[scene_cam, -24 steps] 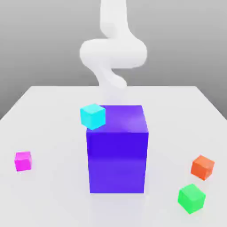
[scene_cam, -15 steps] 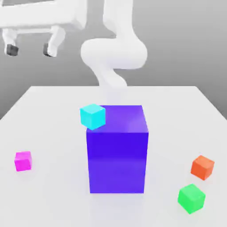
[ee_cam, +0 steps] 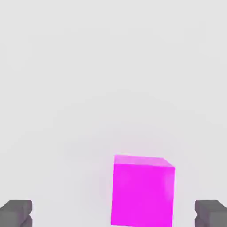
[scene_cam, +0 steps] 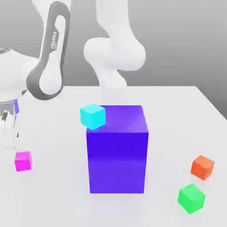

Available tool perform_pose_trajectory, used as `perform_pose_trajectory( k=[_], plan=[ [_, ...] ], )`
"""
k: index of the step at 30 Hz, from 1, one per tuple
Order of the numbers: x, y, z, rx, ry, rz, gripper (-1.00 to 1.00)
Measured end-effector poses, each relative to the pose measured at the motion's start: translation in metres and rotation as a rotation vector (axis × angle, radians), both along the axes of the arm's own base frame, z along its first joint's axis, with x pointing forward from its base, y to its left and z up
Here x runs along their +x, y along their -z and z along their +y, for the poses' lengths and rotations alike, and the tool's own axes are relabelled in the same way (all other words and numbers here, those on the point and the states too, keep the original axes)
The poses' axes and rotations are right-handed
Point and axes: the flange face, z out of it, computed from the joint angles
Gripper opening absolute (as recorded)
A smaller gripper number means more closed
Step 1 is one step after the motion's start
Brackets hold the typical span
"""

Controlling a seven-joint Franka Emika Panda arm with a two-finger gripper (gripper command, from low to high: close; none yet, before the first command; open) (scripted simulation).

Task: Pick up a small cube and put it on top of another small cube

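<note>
Item: end effector point(ee_cam: 113, 213). Two dark fingertips point(ee_cam: 16, 213) stand wide apart, as far open as they go, with nothing between them in contact. Empty.

Item: small cube point(ee_cam: 142, 190), magenta-pink, plain faces, no marking. It rests on the white table point(scene_cam: 53, 186), directly beneath the end effector and between the two fingertips in the hand view, set nearer one fingertip than the other, touching neither. In the exterior view it point(scene_cam: 23, 161) lies just below the lowered hand at that view's left. A cube has no long axis; its faces look roughly square to the line between the fingertips, so judged from here a short sideways correction and a straight descent would bring the fingers to either side of it.

Item: arm point(scene_cam: 48, 62), white with grey trim. Lettering along the forearm reads "FRANKA"; smaller lettering beside it is not legible.

Item: blue-violet block point(scene_cam: 117, 150), large, well away from the end effector, mid-table. A cyan cube point(scene_cam: 92, 115) sits at its upper corner.

Item: orange cube point(scene_cam: 202, 167) and green cube point(scene_cam: 191, 197), farthest from the end effector, unmarked.
</note>
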Motion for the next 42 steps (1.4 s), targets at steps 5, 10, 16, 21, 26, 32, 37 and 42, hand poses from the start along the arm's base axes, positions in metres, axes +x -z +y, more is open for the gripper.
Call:
perform_pose_trajectory(
  k=[5,10,16,21,26,32,37,42],
  plan=[
    [-0.003,0.049,0.001,0.003,0.007,0.005,-1.0],
    [-0.003,0.049,0.001,0.003,0.007,0.004,-1.0],
    [-0.002,0.013,0.0,0.003,0.007,0.004,-1.0],
    [0.043,-0.02,0.011,-0.035,-0.051,-0.016,-1.0],
    [0.164,-0.054,0.096,-0.112,-0.342,-0.085,-1.0],
    [0.214,-0.059,0.242,-0.067,-0.599,-0.076,-1.0],
    [0.214,-0.06,0.366,-0.027,-0.801,-0.047,-1.0],
    [0.18,-0.057,0.494,-0.003,-1.037,-0.01,-1.0]
  ],
)
